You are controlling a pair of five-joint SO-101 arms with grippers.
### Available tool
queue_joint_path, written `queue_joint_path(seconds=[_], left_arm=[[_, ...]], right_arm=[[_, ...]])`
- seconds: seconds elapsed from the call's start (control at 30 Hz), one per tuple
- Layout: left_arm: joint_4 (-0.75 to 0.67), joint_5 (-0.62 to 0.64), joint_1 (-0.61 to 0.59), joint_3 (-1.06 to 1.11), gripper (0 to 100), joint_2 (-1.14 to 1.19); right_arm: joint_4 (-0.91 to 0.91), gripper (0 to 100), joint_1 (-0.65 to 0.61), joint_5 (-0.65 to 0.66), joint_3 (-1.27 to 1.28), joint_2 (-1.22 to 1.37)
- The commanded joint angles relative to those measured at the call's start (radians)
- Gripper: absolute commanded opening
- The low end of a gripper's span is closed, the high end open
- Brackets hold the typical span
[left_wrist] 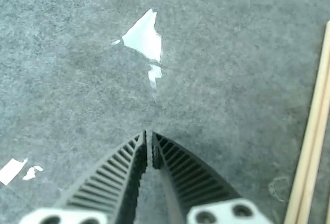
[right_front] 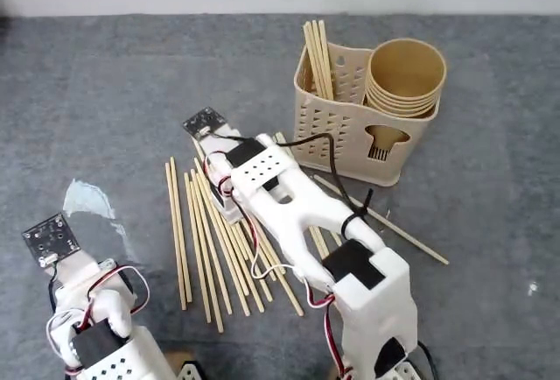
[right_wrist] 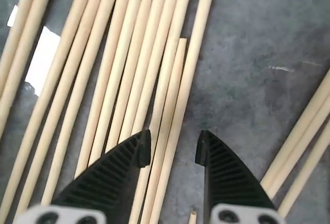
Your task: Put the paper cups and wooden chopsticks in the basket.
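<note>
Wooden chopsticks (right_front: 214,240) lie fanned in a loose pile at the middle of the worktop (right_front: 105,91), toward its near edge. A few upright chopsticks (right_front: 317,56) stand in the basket (right_front: 337,126) toward the far right corner, next to the stacked paper cups (right_front: 405,78) in its other compartment. One stray chopstick (right_front: 385,221) lies apart, just in front of the basket.

Your risk here is the crowding — the sticks lie side by side, touching. A close from this spot may catch two or three at once, or pinch one off-centre so that it swings and slips on the lift. A fingertip landing on top of a neighbouring stick rather than beside it could roll the pile and scatter it toward the near edge. A long stick carried crooked may also knock the basket's rim instead of dropping in.

Your right gripper (right_wrist: 172,149) hangs low over the pile, its jaws parted partway, with two sticks running through the gap and one fingertip (right_wrist: 142,149) over a third. It holds nothing, and whether the tips touch the wood cannot be told. Your left gripper (left_wrist: 149,149) sits at the near left corner — jaws pressed together on nothing, above bare worktop close to a white scrap (left_wrist: 144,38).
</note>
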Motion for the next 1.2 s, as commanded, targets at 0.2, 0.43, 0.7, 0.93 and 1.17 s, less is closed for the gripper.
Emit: queue_joint_path(seconds=[0.2,0.43,0.7,0.93,1.17], left_arm=[[-0.021,0.006,0.0,-0.008,2,-0.018],[-0.023,0.006,0.0,-0.008,2,-0.018],[-0.066,0.005,0.068,-0.016,2,-0.018],[-0.084,0.006,0.117,-0.099,2,-0.018],[-0.084,0.006,0.376,-0.12,2,-0.018]], right_arm=[[-0.002,15.5,-0.012,-0.011,-0.061,-0.013],[0.102,15.5,-0.027,-0.012,-0.058,-0.113],[0.171,15.5,-0.021,-0.012,-0.055,-0.157],[0.268,15.4,-0.019,-0.012,-0.057,-0.231],[0.395,15.4,-0.012,-0.012,-0.054,-0.348]])
